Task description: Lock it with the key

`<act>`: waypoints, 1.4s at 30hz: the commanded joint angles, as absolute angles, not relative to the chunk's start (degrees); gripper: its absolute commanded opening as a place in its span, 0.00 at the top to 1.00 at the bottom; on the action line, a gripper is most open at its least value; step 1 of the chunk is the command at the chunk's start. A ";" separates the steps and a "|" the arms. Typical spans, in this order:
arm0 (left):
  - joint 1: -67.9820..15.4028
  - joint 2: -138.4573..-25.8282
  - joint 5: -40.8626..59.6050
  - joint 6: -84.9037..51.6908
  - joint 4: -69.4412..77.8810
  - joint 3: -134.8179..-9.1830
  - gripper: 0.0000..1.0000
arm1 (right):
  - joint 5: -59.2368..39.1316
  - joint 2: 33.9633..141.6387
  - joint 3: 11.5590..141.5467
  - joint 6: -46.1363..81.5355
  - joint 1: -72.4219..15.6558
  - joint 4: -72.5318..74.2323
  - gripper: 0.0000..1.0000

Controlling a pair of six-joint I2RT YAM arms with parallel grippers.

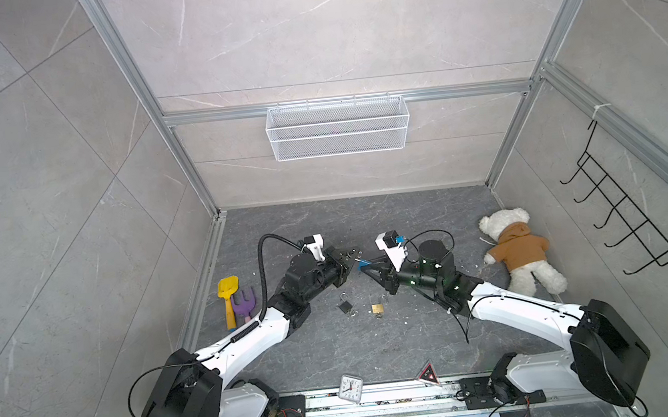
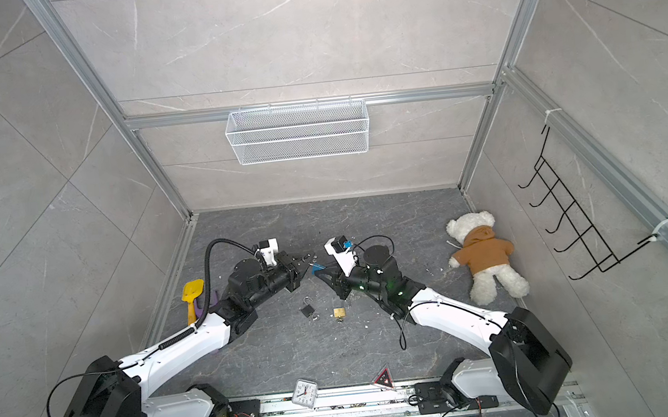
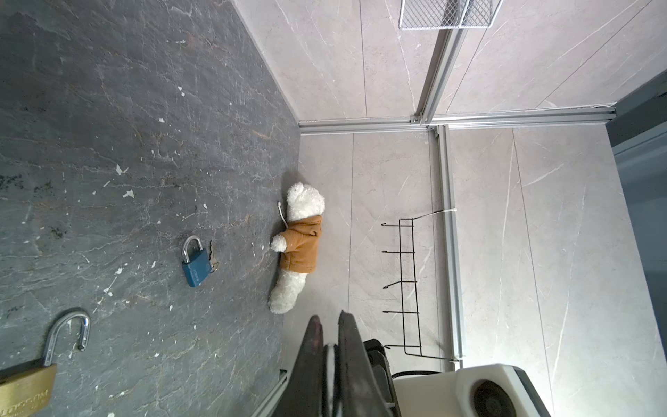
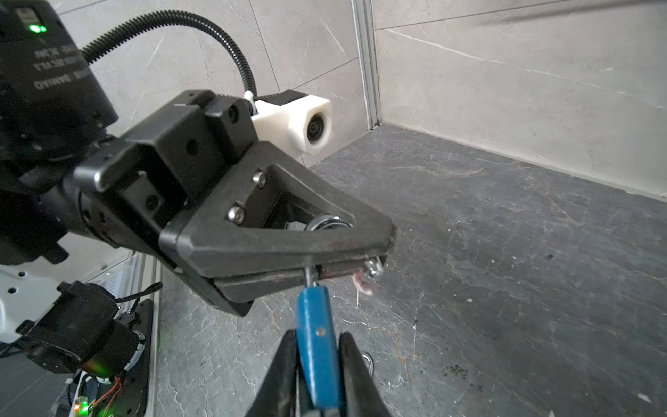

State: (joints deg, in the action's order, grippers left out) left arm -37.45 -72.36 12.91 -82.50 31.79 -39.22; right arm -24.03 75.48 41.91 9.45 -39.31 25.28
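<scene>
Edgewise, blue padlock [image 4: 318, 346] between right jaws, key [image 4: 310, 275] in left jaws.

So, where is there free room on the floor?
Free: the floor from the left gripper and right gripper up to the back wall; also the strip between the black padlock, brass padlock and the clock. Crowded: where the grippers meet; beside the toy shovel; around the bear.
</scene>
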 commanded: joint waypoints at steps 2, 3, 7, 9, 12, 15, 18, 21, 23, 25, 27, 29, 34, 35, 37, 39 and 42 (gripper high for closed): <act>-37.53 -71.60 13.07 -81.81 34.71 -41.95 1.00 | -22.51 74.36 42.28 10.61 -39.18 26.87 0.91; -37.53 -71.48 13.01 -81.50 34.17 -42.03 1.00 | -22.41 74.26 42.14 10.58 -39.13 26.89 0.95; -36.58 -71.43 14.53 -77.64 32.93 -42.73 0.84 | -21.27 74.17 42.65 12.09 -38.55 25.35 1.00; -34.79 -71.14 17.56 -72.55 30.59 -43.76 0.49 | -20.78 74.03 43.42 13.70 -37.81 23.46 1.00; -32.01 -69.61 20.89 -58.35 19.48 -47.34 0.28 | -24.33 73.50 45.74 18.00 -34.93 18.58 1.00; -31.44 -67.24 20.20 -41.84 14.02 -47.91 0.23 | -30.47 72.57 49.34 20.58 -32.27 10.64 1.00; -30.94 -67.25 20.82 -29.48 10.00 -48.54 0.23 | -36.71 72.24 54.28 21.78 -30.10 -0.91 1.00; -30.99 -69.21 21.80 -22.18 7.99 -49.15 0.25 | -41.85 72.50 58.06 23.62 -28.63 -10.34 1.00; -30.94 -70.04 22.81 -18.89 10.58 -47.66 0.25 | -45.84 73.02 59.27 26.49 -27.42 -13.86 1.00; -30.94 -70.19 24.45 -17.90 14.90 -45.51 0.25 | -50.76 73.76 59.59 28.49 -26.48 -15.09 1.00; -30.99 -70.36 27.52 -18.01 16.29 -45.06 0.25 | -53.80 74.16 58.99 30.48 -26.27 -14.13 1.00; -30.95 -70.73 33.15 -17.77 17.13 -45.20 0.26 | -54.98 74.09 58.05 31.77 -26.19 -12.84 1.00; -30.94 -72.52 45.83 -17.83 21.42 -44.34 0.30 | -56.27 75.57 57.27 32.55 -26.06 -11.80 1.00; -30.99 -72.86 47.20 -18.09 21.52 -44.38 0.31 | -56.65 75.84 56.85 33.12 -26.10 -10.89 1.00; -30.94 -72.81 47.44 -18.48 22.63 -43.70 0.32 | -57.23 76.30 56.56 33.49 -26.10 -10.13 1.00; -30.96 -72.71 47.82 -18.42 22.79 -43.40 0.32 | -57.74 76.63 56.34 33.33 -26.10 -9.81 1.00; -30.96 -72.83 48.57 -18.80 23.21 -43.29 0.34 | -57.59 76.62 56.16 32.89 -26.10 -9.76 1.00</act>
State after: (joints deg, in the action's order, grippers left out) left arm -31.11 -72.64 44.60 -19.97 19.38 -43.29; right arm -55.33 76.75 56.42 32.60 -26.17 -12.16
